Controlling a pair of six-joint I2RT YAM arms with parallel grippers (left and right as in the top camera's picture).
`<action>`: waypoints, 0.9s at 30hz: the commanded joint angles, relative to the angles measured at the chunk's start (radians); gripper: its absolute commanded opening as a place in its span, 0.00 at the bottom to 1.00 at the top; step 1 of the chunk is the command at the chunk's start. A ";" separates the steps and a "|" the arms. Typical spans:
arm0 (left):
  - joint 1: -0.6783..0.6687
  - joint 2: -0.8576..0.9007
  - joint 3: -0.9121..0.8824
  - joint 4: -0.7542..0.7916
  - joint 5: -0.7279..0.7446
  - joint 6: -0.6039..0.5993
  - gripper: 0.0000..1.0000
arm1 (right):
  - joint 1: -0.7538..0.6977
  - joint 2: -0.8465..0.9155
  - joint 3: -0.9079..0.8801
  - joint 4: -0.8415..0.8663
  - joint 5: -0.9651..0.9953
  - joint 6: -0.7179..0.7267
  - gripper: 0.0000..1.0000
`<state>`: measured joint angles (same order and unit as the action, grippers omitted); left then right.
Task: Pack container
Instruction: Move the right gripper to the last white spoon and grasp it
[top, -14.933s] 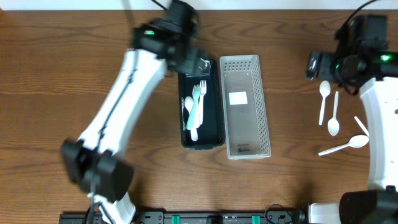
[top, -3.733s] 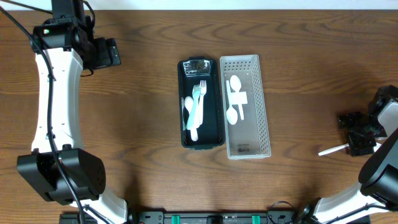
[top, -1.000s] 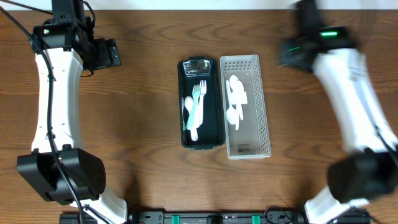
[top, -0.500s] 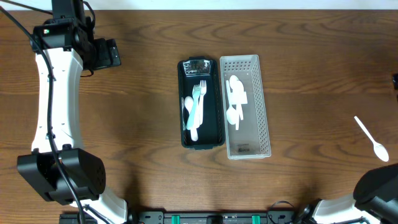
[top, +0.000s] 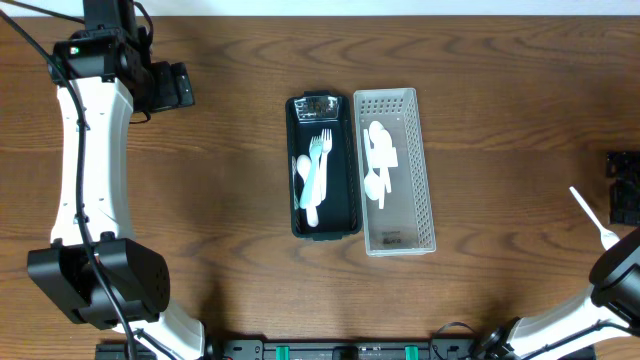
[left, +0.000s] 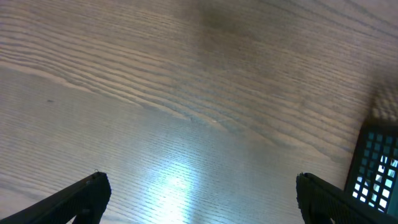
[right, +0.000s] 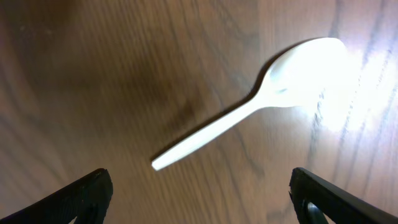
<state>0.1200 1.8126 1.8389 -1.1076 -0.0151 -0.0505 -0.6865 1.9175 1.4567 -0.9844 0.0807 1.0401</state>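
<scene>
A clear perforated container (top: 419, 170) lies mid-table with several white spoons (top: 378, 160) inside. Beside it a black tray (top: 349, 165) holds a teal fork, a white fork and a spoon (top: 312, 180). One loose white spoon (top: 592, 218) lies at the far right edge; it also shows in the right wrist view (right: 255, 109). My right gripper (top: 622, 185) is open and empty just above that spoon, its fingertips (right: 199, 190) spread wide. My left gripper (top: 175, 87) is open and empty at the far left, over bare wood (left: 198, 190).
The wooden table (top: 200, 200) runs under everything. A corner of a perforated bin (left: 376, 171) shows at the right edge of the left wrist view. The white left arm (top: 90, 150) stretches down the left side.
My right gripper has come back from the container to the far right edge and now hovers by the loose spoon. The left arm has moved from the tray out to the far left.
</scene>
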 joint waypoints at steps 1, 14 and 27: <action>0.003 0.013 -0.003 -0.005 -0.013 0.013 0.98 | -0.008 0.027 -0.008 0.006 0.047 -0.017 0.95; 0.003 0.013 -0.003 -0.005 -0.013 0.013 0.98 | -0.007 0.116 -0.087 0.091 0.072 -0.019 0.95; 0.003 0.013 -0.003 -0.006 -0.013 0.013 0.98 | -0.007 0.116 -0.192 0.186 0.073 -0.016 0.59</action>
<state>0.1200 1.8126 1.8389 -1.1080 -0.0151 -0.0502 -0.6865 2.0174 1.3151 -0.7906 0.1337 1.0279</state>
